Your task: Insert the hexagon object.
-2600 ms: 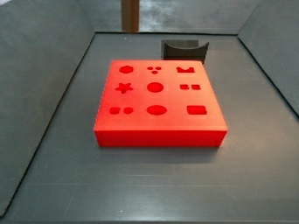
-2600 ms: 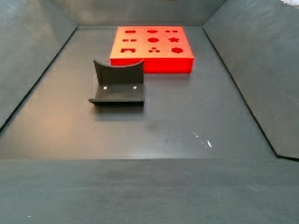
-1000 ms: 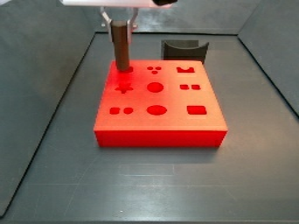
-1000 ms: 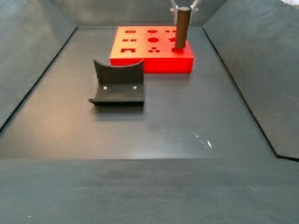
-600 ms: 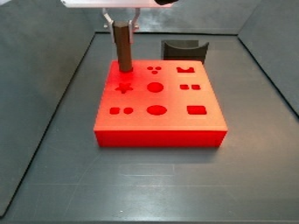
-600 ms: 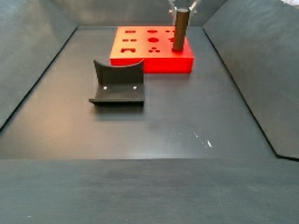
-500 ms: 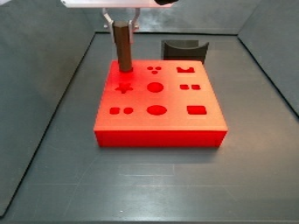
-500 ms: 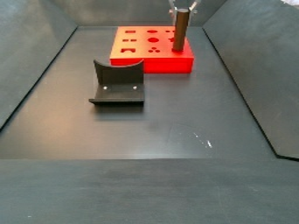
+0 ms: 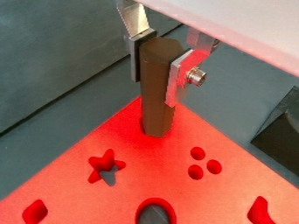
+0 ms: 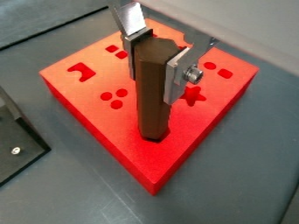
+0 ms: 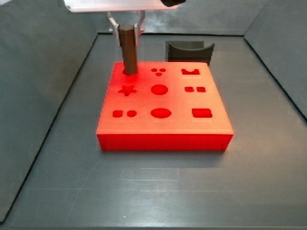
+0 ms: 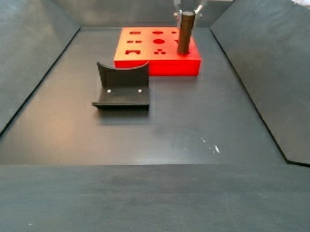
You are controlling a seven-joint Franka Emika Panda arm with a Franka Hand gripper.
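Observation:
The hexagon object (image 9: 159, 92) is a dark brown upright peg, held by its upper end between my gripper's (image 9: 162, 59) silver fingers. Its lower end meets the top of the red block (image 11: 162, 130) at a far corner, beside the star hole (image 11: 127, 89). It shows in both wrist views (image 10: 153, 87) and both side views (image 11: 125, 49) (image 12: 186, 34). I cannot tell how deep it sits in the block. The gripper (image 11: 124, 22) hangs above that corner of the block.
The red block (image 12: 157, 60) has several shape holes on top. The dark fixture (image 12: 121, 88) stands on the grey floor apart from the block; it also shows behind the block (image 11: 188, 49). Grey walls slope up around the floor.
From 2.6 s ago the gripper has come into view with the peg over the block. Over the last second the peg has sunk slightly towards the block's top.

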